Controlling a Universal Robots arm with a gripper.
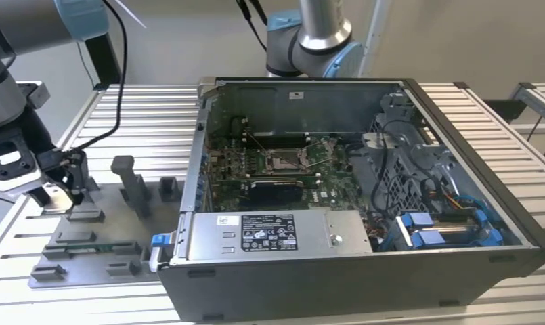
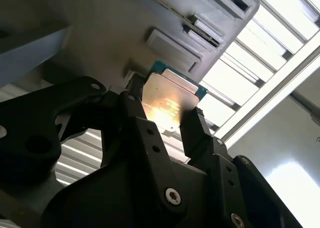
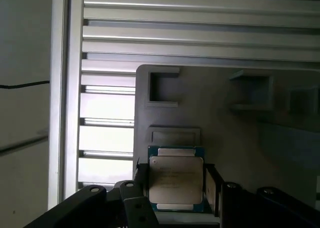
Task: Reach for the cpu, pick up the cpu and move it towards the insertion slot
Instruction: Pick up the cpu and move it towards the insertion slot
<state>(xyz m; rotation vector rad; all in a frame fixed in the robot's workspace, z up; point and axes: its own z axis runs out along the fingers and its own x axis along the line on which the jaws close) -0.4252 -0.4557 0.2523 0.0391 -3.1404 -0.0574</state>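
While jaws pinch cpu [image 3: 176, 180] edges, slatted table [image 3: 200, 33] borders fixture plate [image 3: 225, 123].

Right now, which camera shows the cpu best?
The first wrist view: the cpu faces it squarely, whole metal top visible. The second wrist view catches it slanted, with glare. In the exterior view it is too small to tell.

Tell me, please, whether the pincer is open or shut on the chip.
Shut: in both wrist views the pincer has its fingers against opposite edges of the chip.
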